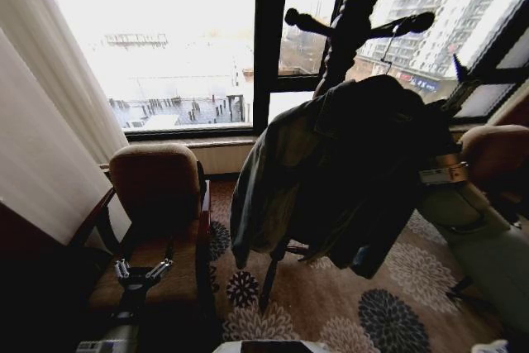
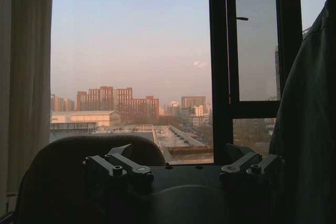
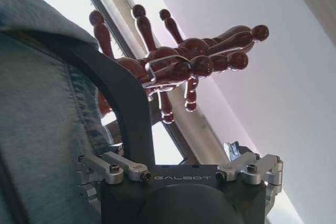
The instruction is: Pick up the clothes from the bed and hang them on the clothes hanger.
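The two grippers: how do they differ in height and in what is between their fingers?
The left gripper is low, over the seat of the armchair; the right gripper is high, beside the jacket on the coat stand. The left gripper has nothing between its fingers; the right gripper has the arm of the black hanger passing between its fingers, unclamped. Both are open.

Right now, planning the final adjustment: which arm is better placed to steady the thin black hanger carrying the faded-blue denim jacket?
Right. The right gripper sits at the black hanger beside the denim jacket; the left gripper hangs low over the brown armchair.
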You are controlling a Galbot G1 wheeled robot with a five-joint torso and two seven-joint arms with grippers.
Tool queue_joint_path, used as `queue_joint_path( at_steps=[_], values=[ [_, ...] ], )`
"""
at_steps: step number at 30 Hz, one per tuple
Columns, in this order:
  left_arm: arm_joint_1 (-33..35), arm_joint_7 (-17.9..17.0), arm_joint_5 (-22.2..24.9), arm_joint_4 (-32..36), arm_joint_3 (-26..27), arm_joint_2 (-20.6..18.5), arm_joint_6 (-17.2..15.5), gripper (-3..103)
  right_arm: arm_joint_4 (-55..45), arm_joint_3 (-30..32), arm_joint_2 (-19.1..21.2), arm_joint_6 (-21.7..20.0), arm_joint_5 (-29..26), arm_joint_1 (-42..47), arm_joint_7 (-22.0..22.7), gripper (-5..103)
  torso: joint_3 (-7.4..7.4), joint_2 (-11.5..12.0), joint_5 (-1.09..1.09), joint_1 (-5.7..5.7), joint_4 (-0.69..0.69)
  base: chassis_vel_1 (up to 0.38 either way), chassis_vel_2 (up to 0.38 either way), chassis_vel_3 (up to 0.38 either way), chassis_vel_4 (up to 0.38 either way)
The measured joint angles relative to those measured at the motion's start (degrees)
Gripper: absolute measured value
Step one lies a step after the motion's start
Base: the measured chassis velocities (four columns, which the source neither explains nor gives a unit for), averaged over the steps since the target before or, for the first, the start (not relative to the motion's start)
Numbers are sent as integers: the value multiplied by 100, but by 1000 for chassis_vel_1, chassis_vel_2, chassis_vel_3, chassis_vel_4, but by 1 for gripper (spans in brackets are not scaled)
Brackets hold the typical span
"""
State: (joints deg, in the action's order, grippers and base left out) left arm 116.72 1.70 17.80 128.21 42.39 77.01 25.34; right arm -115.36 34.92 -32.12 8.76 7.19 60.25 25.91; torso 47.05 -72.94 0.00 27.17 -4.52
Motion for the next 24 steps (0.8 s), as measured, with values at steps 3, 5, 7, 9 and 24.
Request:
queue_joint_path(
  at_steps=[3,5,7,9,24],
  values=[
    [0,0,0,0,0,0,0,100,-30,-94,27,49,-263,3,-240,100,0,0,0,0,0,0,0,0,0],
    [0,0,0,0,0,0,1,100,-30,-106,42,68,-300,-3,-296,100,0,0,0,0,0,0,0,0,0],
    [0,0,0,0,0,0,0,100,-15,-162,82,135,-370,-58,-424,100,0,0,0,0,0,0,0,0,0],
    [0,0,0,0,0,0,0,100,-4,-191,99,166,-420,-77,-505,100,0,0,0,0,0,0,0,0,0],
    [0,1,0,0,0,0,0,100,-54,-552,191,588,-270,-268,-1119,100,0,0,0,0,1,0,0,0,0]
  ],
)
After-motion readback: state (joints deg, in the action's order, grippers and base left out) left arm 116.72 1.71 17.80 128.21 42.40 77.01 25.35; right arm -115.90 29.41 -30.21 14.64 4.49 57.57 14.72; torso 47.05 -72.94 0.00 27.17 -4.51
